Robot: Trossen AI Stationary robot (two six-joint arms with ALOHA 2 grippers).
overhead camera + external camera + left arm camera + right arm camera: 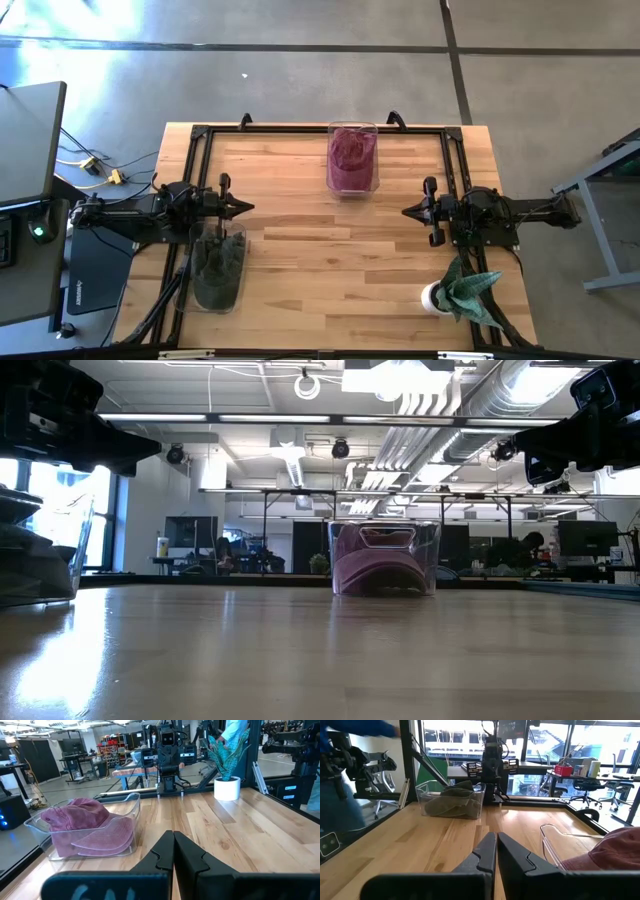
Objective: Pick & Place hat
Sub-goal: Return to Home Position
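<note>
The left hand (243,208), closed and empty, hovered just beside the dark olive caps (218,260) in their bin (217,305). The right hand (410,211), likewise closed, was well apart from the binned maroon cap (351,150). Homing wanted level, bin-clear retraction.

No legible text, labels or numbers

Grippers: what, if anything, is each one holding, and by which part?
Nothing is held: the left gripper and the right gripper are both shut and empty.
</note>
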